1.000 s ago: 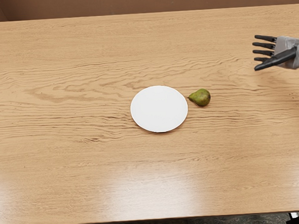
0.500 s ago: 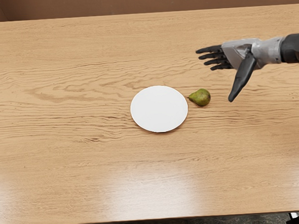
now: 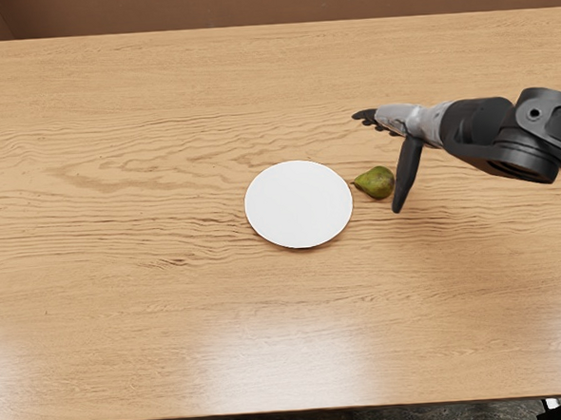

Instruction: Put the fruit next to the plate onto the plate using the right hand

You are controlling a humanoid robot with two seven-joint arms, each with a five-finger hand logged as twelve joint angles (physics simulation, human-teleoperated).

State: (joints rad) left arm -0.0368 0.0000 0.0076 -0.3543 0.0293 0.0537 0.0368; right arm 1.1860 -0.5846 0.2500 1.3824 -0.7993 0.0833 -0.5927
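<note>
One hand in shot: right hand [image 3: 401, 128] open w/ fingers spread, nothing held. Pear [image 3: 375, 181] just below-left of it, by thumb; plate [image 3: 298, 204] further left.

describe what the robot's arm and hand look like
The right hand has a light grey metallic palm and slim black fingers, thumb included. Behind it the right arm is bulky and rounded, dark charcoal, with a grey ring-shaped joint housing near the picture's edge. No cables or markings show.
</note>
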